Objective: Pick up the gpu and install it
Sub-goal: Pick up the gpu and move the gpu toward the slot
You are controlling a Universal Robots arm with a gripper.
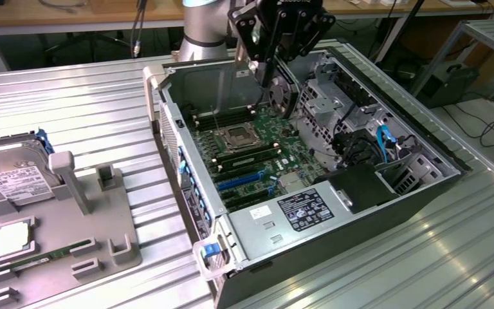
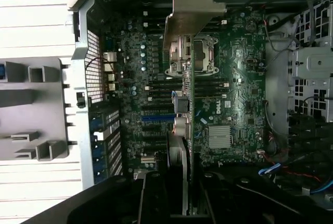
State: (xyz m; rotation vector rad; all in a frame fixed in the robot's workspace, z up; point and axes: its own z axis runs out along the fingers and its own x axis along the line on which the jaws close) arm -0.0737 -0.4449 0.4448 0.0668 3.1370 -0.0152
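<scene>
Fingers (image 1: 264, 58) clamped on the gpu (image 1: 279, 96), which hangs on edge inside the open case (image 1: 419, 187), above the motherboard (image 1: 247, 148) and clear of it. In the wrist view the gpu (image 2: 188, 104) is edge-on, with the silver bracket at the end away from the fingers (image 2: 153, 198). My guess is it's gripped that way to keep the bracket and connector edge free. Blue slots (image 1: 238, 182) sit apart from the card, so it's not seated yet.
</scene>
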